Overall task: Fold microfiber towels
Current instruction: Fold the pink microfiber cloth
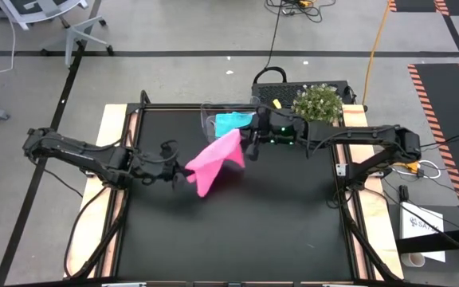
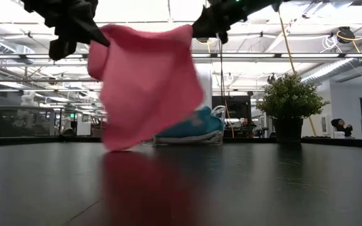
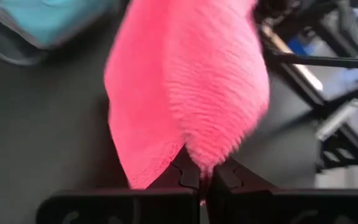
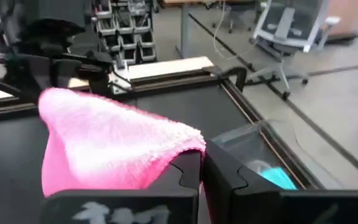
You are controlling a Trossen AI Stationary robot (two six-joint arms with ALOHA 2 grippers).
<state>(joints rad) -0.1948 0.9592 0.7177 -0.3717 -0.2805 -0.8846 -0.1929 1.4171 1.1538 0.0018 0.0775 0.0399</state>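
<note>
Pink towel (image 1: 217,162) hangs above desk (image 1: 237,231), stretched between arms. Left gripper (image 1: 183,177) fingers clenched on one corner, right gripper (image 1: 245,148) fingers clenched on adjacent corner. Held edge runs gripper to gripper; rest droops toward desk.

High view: overhead, facing straight down, takes in whole desk (image 1: 237,231) and both arms. Low view: at desk-top height, facing level across into room, close to surface. Left wrist view: very near pink towel (image 3: 191,93), facing down at desk. Right wrist view: looks across desk toward room chairs. All four share pink towel.
</note>
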